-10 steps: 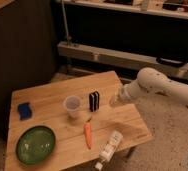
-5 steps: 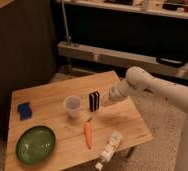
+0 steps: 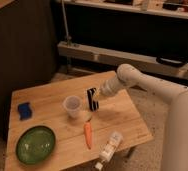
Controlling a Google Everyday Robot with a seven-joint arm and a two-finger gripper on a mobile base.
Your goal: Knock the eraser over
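The eraser (image 3: 92, 98), a small black block with white stripes, stands near the middle of the wooden table (image 3: 47, 100), slightly tilted. A clear plastic cup (image 3: 72, 106) stands just left of it. My gripper (image 3: 100, 95) comes in from the right at the end of the white arm (image 3: 137, 82) and is right against the eraser's right side, seemingly touching it.
An orange carrot (image 3: 88, 134) lies in front of the cup. A white bottle (image 3: 108, 148) lies near the front right edge. A green plate (image 3: 35, 144) sits front left. A blue squarish block (image 3: 24, 110) sits at the left. A dark shelf unit stands behind.
The arm has moved left across the table, from well right of the eraser to right against it. The eraser now leans slightly.
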